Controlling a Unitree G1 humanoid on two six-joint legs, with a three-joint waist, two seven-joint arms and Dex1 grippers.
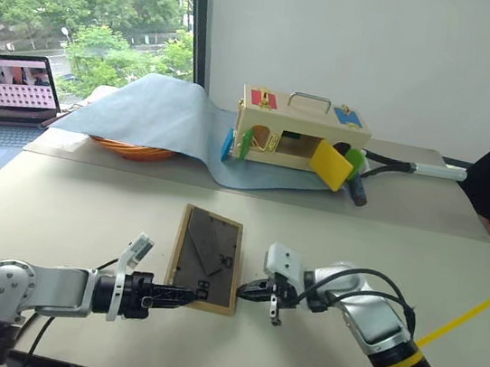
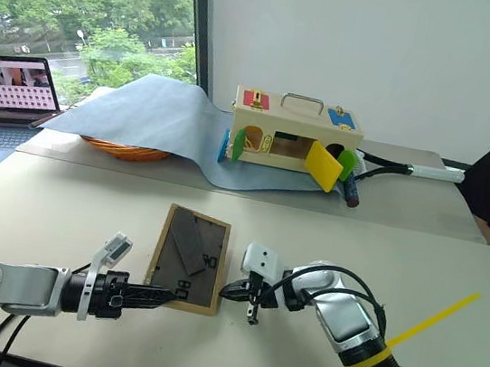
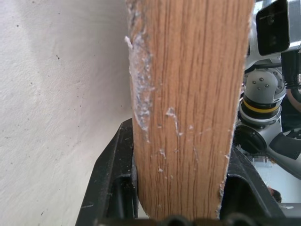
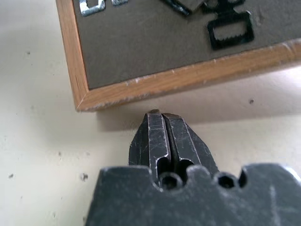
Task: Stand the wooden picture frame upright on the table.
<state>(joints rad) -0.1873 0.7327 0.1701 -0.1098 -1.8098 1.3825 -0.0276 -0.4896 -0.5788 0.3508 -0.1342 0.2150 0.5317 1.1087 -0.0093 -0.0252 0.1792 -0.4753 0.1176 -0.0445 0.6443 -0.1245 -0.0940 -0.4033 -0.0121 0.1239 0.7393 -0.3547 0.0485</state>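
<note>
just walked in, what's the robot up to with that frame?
The wooden picture frame lies back-side up on the table, not yet standing. The left gripper has its fingers on either side of the frame's near edge, gripping it. The right gripper is shut, its tip at the frame's other near corner without holding anything.

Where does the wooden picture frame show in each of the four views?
Left eye view: wooden picture frame lies back-up at centre, between both grippers.
Right eye view: centre-left.
Left wrist view: its wood edge between the left gripper fingers.
Right wrist view: its corner above the shut right gripper.
Shared landmark: beige table.
</note>
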